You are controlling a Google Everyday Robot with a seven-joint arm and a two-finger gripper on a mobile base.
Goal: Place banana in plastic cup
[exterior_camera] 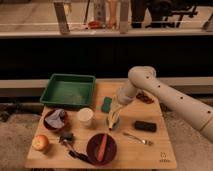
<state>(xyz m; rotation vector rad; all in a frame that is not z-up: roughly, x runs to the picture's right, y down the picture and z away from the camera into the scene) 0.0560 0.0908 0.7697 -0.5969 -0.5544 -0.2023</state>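
Observation:
The pale yellow banana (112,120) stands nearly upright at the middle of the wooden table (150,150), right under my gripper (115,111). Its lower end is at the small light-blue plastic cup (114,126), which is mostly hidden behind the banana and the gripper. I cannot tell whether the banana's tip is inside the cup. My arm (165,97) reaches in from the right and points down at the banana.
A green tray (68,90) is at the back left, with a green sponge (106,104) beside it. In front are a white cup (85,117), a bowl with a cloth (55,120), an apple (40,143) and a dark bowl with a carrot (102,147). A fork (137,138) and a black object (145,126) lie right.

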